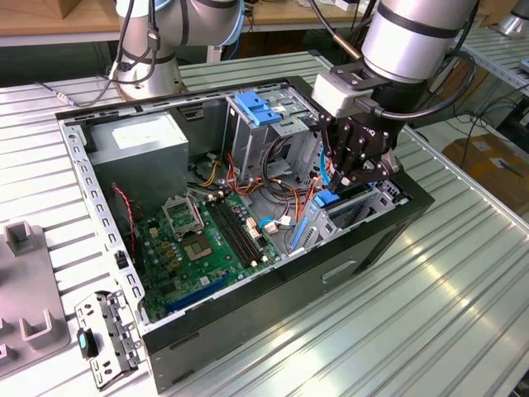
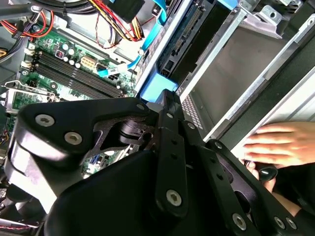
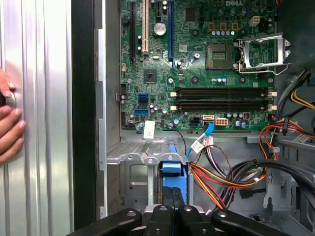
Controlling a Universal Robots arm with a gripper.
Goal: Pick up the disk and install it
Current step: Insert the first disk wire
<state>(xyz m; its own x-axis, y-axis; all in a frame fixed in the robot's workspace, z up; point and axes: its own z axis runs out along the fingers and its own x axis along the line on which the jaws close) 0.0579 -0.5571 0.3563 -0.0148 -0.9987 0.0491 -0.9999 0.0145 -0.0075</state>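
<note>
The disk (image 1: 329,199) stands on edge in the low drive bay at the case's corner, on the exterior view's right. Its blue end tab (image 3: 173,169) faces up toward the gripper, and the blue carrier (image 2: 156,89) shows in the second wrist view too. My gripper (image 1: 357,175) hangs straight over the bay with its black fingers (image 3: 169,199) drawn together on the tab. Most of the disk's body is hidden inside the metal bay (image 3: 135,184).
The open computer case (image 1: 273,289) lies on a ribbed metal table (image 1: 430,314). Inside are the green motherboard (image 1: 198,240), a grey power supply (image 1: 140,145), the tall grey cage with a blue latch (image 1: 258,107) and loose coloured cables (image 3: 221,177). A person's hand (image 2: 280,142) rests on the table beside the case.
</note>
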